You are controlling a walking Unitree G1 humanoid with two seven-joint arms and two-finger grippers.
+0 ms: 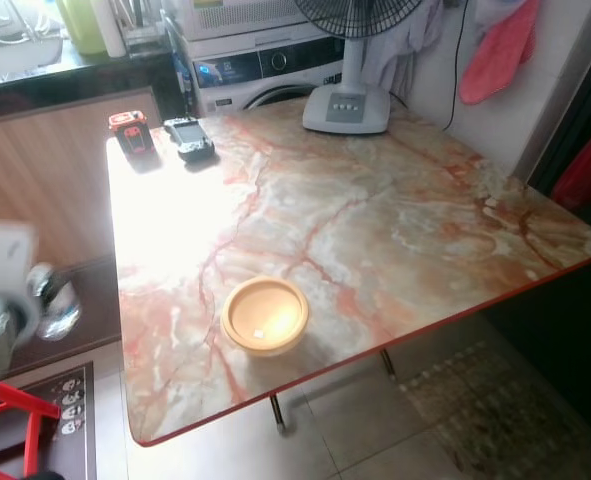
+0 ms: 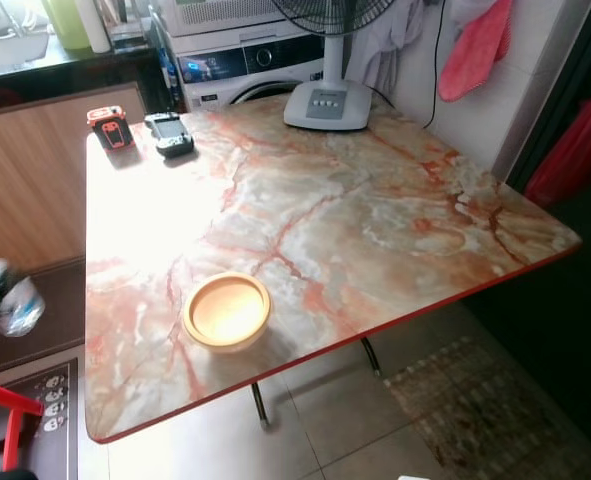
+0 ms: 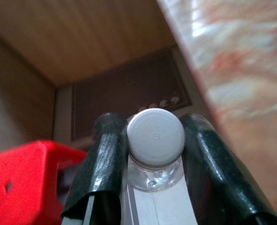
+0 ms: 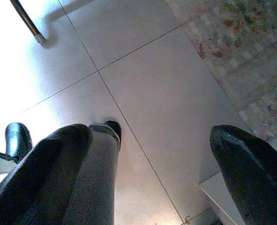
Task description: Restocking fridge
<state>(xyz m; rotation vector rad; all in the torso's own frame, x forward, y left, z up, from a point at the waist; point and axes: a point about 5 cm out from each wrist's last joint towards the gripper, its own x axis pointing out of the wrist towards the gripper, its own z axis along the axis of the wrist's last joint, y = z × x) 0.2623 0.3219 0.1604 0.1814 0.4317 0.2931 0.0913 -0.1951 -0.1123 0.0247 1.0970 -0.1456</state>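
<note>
My left gripper (image 3: 153,126) is shut on the neck of a clear plastic bottle (image 3: 152,173) with a grey-white screw cap (image 3: 155,138). In the left eye view this arm appears blurred at the left edge, beside the marble table (image 1: 375,230), and the bottle (image 2: 13,298) hangs off the table's left side above the floor. My right gripper (image 4: 152,140) is open, with nothing between its fingers, and hangs over pale floor tiles.
A yellow bowl (image 1: 264,315) sits near the table's front edge. A fan base (image 1: 346,108) and two small devices (image 1: 132,130) (image 1: 189,137) stand at the back. A washing machine (image 1: 265,70) is behind, a red stool (image 3: 21,183) at lower left and a rug (image 1: 495,410) at right.
</note>
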